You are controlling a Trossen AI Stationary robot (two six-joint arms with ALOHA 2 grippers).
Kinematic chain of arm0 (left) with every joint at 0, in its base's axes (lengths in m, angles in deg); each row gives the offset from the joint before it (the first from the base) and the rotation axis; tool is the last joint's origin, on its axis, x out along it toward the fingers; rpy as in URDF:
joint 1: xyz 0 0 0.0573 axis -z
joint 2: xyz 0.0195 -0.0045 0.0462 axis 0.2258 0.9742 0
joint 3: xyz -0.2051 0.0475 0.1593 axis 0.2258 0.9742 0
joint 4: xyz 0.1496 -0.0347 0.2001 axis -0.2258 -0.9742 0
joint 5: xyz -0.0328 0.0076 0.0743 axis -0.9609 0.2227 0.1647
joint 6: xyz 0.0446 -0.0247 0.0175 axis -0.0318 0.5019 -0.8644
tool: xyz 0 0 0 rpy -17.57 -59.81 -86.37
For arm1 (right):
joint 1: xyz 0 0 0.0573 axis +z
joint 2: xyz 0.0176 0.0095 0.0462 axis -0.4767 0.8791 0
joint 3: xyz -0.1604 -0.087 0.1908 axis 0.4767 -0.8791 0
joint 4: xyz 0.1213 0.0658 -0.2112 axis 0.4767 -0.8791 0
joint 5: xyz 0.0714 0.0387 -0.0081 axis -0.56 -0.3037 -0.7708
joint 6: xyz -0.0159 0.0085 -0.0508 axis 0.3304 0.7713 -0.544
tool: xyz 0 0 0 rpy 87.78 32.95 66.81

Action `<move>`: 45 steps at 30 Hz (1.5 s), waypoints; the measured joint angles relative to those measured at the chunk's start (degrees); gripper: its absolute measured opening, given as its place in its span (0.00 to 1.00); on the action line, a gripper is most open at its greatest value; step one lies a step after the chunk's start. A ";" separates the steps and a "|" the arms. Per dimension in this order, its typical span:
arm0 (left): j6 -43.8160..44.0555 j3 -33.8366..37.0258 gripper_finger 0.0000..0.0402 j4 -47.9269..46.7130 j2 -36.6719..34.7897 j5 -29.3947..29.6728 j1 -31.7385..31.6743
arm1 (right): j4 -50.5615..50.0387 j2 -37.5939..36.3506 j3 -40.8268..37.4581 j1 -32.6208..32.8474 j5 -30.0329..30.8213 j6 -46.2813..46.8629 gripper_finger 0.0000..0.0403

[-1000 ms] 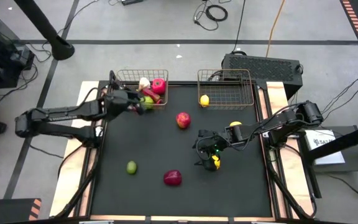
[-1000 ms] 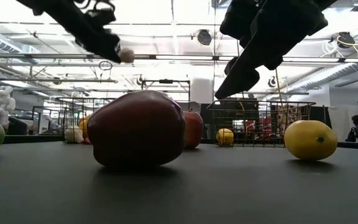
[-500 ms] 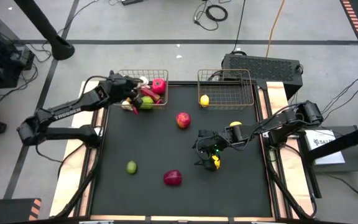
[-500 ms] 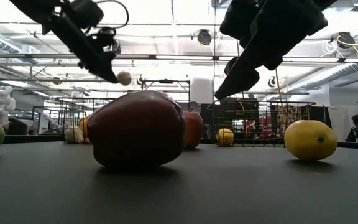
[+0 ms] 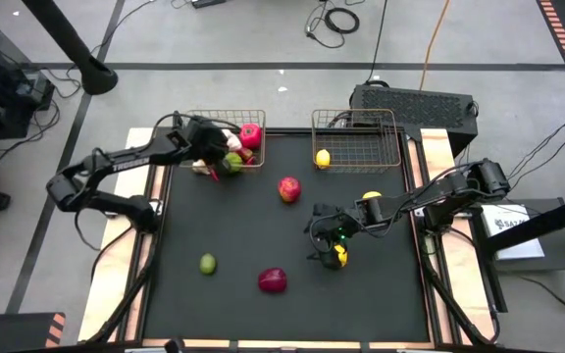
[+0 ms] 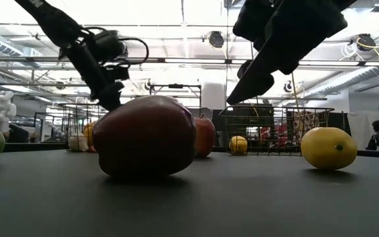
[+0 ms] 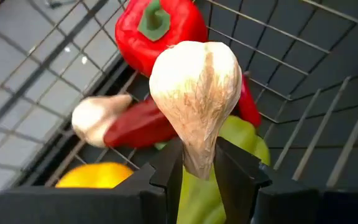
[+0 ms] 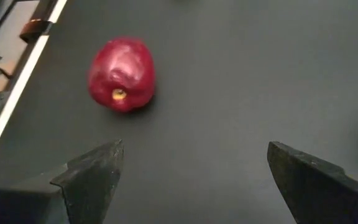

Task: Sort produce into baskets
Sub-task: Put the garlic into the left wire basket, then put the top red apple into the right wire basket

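At the tabletop's (image 5: 224,226) far edge stand two bronze wire-mesh baskets.

- Left basket (image 5: 226,119): rectangular, open grid walls, at the far-left corner. Holds a glossy red pepper (image 7: 157,32) with green stem, a second pale garlic bulb (image 7: 95,118), a long red chilli (image 7: 138,122), a green piece and a yellow piece low down. A good deal of free room remains inside.
- Right basket (image 5: 358,121): same make, at the far-right corner. One yellow lemon (image 5: 323,157) sits at its near-left corner; most of its floor is bare.
- Left tool (image 7: 197,167): over the left basket, clenched on a garlic bulb (image 7: 196,99). Bulb is cream-white, teardrop-shaped, streaked with brown, gripped at its narrow end between the two dark fingers.
- Right tool (image 5: 328,242): low over the mat's right-centre, fingers (image 8: 92,177) spread wide with nothing between them, just beside a yellow lemon (image 5: 339,256).
- Loose on the black matte mat: red apple (image 5: 289,188) mid-mat; dark red, smooth, rounded fruit (image 5: 273,280) near the front edge; green lime (image 5: 207,263) front-left; another lemon (image 5: 371,197) near the right arm.
- Open room: wide bare mat between the loose pieces, especially along the left side and front.
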 joint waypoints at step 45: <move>16.43 -16.06 0.45 -9.70 -9.40 2.89 21.54 | 2.72 0.00 -0.01 -0.19 4.97 3.00 0.95</move>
